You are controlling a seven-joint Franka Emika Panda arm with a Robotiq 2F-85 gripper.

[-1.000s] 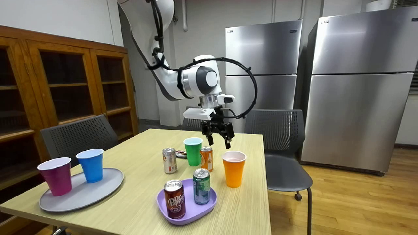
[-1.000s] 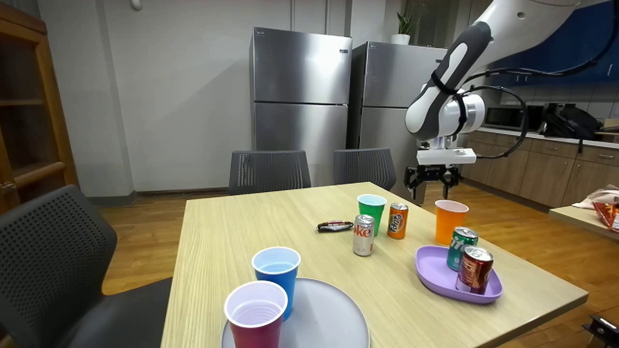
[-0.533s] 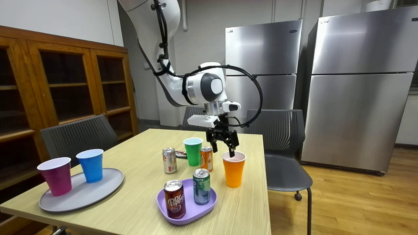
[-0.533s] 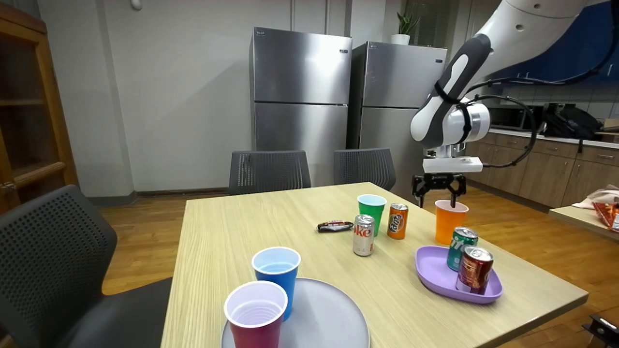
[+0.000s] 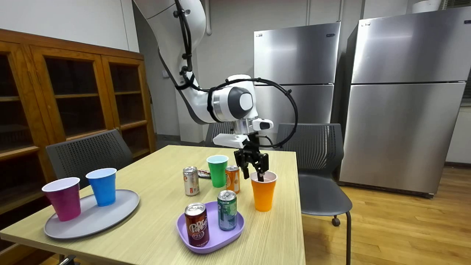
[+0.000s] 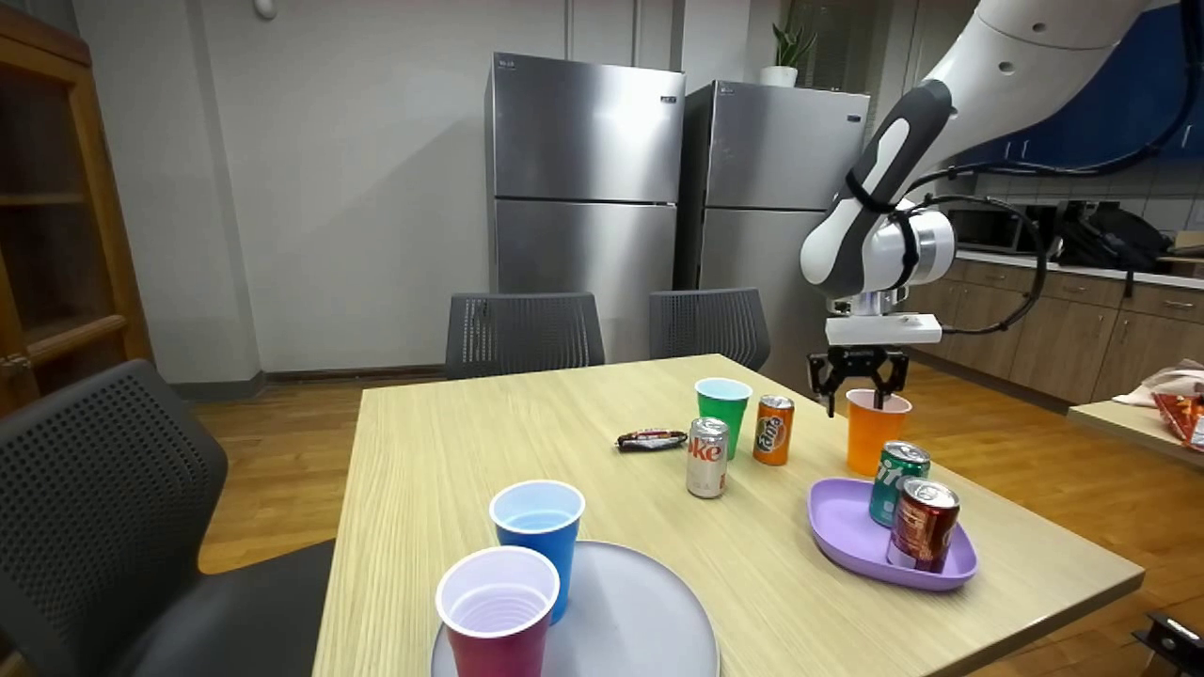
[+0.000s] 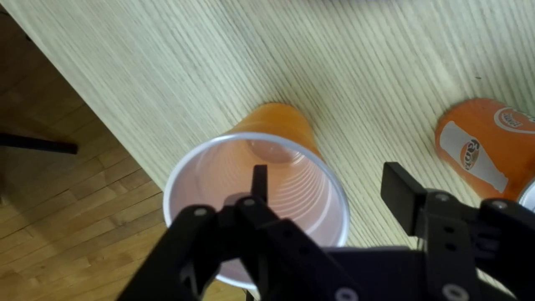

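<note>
Inside orange cup [image 5: 263,195]: one finger [image 7: 260,184] of spread gripper [image 7: 327,184].

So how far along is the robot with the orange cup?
Looks done: the black, two-fingered end effector is right at the tapered orange plastic cup with the white rim. In hand: one finger appears to be inside the cup's mouth, the other hangs outside. Probably left: squeezing the cup wall between them, because the jaws are open and the cup stands on the pale wood-grain table.

On the table [image 6: 489,428], a silver can [image 6: 706,459], orange can [image 6: 773,431] and orange cup [image 6: 868,444] are placed near the green cup [image 6: 726,406].
</note>
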